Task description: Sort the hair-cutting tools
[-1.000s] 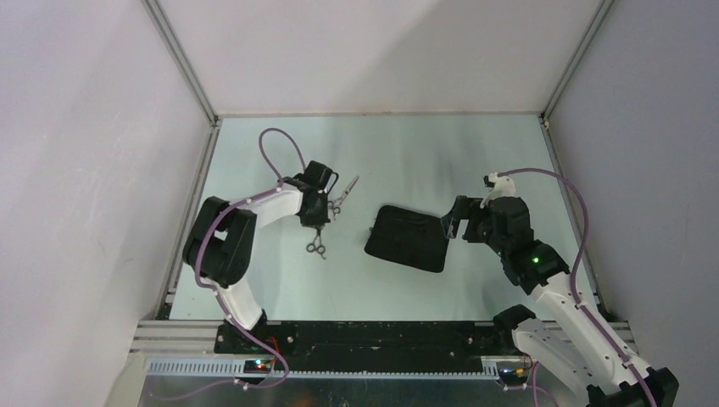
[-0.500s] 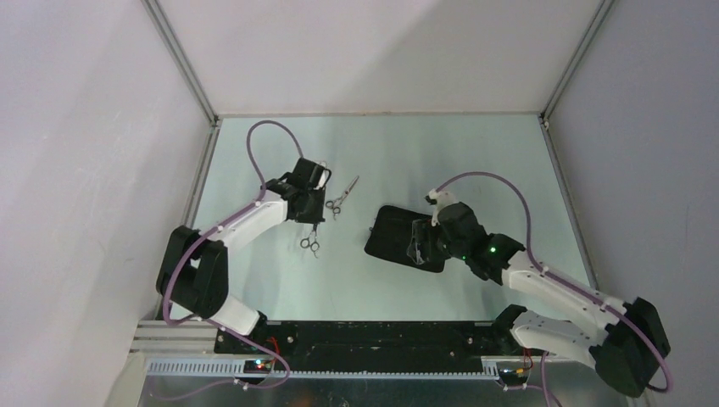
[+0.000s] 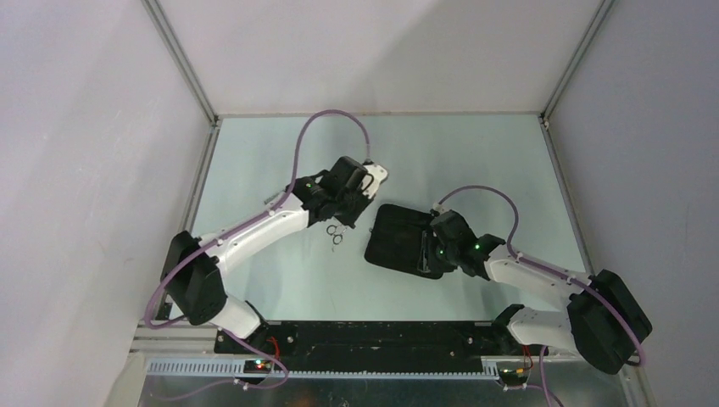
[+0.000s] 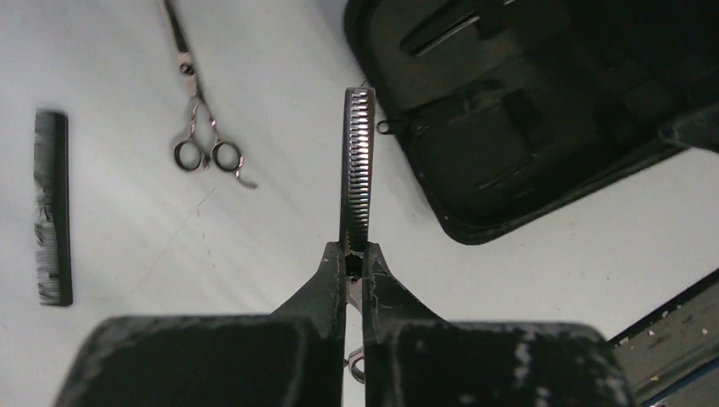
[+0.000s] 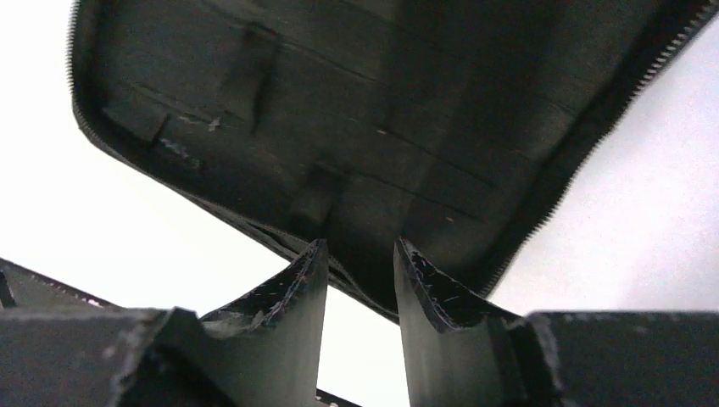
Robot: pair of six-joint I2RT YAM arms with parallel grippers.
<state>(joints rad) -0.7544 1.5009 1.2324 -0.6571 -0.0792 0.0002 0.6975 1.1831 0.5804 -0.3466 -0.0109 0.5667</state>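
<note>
We log: left end effector [image 4: 354, 252] clamped on toothed scissors [image 4: 357, 170], held over tabletop [image 4: 254, 254] | second scissors [image 4: 203, 151] and comb [image 4: 52, 212] lying flat there | right end effector [image 5: 360, 264] jaws closing on open pouch [image 5: 381, 127] edge

Nothing legible on my feeds.
I read no lettering, brand, number or sign on the pouch [image 4: 509, 127], the toothed scissors [image 4: 357, 170], the plain scissors [image 4: 184, 68] or the comb [image 4: 52, 208]; the other views offer none either.
</note>
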